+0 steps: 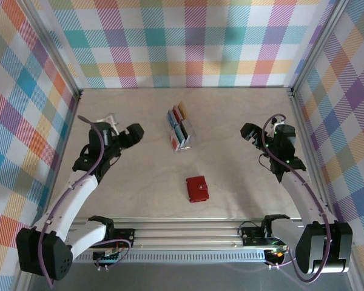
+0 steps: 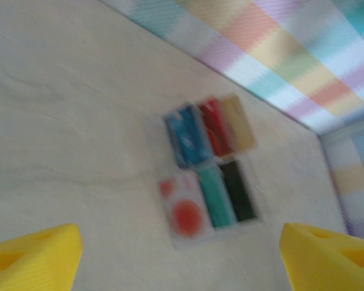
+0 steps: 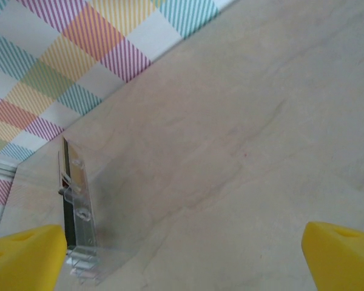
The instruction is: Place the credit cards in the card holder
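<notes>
Left hand (image 1: pixel 135 133) and right hand (image 1: pixel 249 131) both spread, empty; credit cards (image 1: pixel 181 128) in clear rack (image 3: pixel 82 236) probably light, stiff, slick, so pinch an exposed top edge.

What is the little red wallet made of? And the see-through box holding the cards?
The red wallet looks like leather or fake leather. It is dull rather than shiny and has soft rounded corners, but it is too small here to be sure. The see-through box looks like hard clear plastic. Its walls are glossy and straight, and the table shows right through them.
</notes>
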`<action>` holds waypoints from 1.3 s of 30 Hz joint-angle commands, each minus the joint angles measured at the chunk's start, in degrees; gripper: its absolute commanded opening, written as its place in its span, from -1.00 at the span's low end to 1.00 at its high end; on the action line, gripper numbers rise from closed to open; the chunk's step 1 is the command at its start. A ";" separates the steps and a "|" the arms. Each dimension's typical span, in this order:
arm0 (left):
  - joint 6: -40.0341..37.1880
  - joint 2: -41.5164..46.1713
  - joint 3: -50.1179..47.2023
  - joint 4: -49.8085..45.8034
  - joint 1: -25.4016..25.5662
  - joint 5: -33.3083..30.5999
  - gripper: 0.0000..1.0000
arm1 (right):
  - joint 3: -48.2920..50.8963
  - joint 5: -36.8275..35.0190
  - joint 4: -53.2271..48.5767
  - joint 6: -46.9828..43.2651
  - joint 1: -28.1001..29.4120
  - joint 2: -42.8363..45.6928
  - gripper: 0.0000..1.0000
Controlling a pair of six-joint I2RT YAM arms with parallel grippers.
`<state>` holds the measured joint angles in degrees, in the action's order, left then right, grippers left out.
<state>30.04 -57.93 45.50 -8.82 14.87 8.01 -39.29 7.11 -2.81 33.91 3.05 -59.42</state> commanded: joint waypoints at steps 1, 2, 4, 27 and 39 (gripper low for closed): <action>0.21 0.99 -1.77 0.83 7.57 1.98 0.58 | -2.43 -1.31 -8.39 2.30 3.55 1.19 0.95; 0.34 0.54 -2.23 1.29 10.20 1.72 0.52 | -2.58 -3.31 -10.12 2.32 5.51 1.47 0.91; 1.60 -0.93 -3.49 2.81 14.44 1.13 0.38 | -2.64 -6.68 -12.73 2.30 10.40 1.84 0.76; 2.85 -26.82 -11.22 22.48 36.07 -1.66 -0.33 | 14.83 -13.29 3.89 2.33 47.84 -10.26 -0.44; 2.04 -31.06 -6.14 15.84 35.33 -10.37 -0.65 | 7.36 -13.88 8.98 1.41 47.93 -24.65 -0.59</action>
<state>33.15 -87.85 37.06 9.93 50.17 1.72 -30.17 -5.61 5.06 36.12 50.72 -82.54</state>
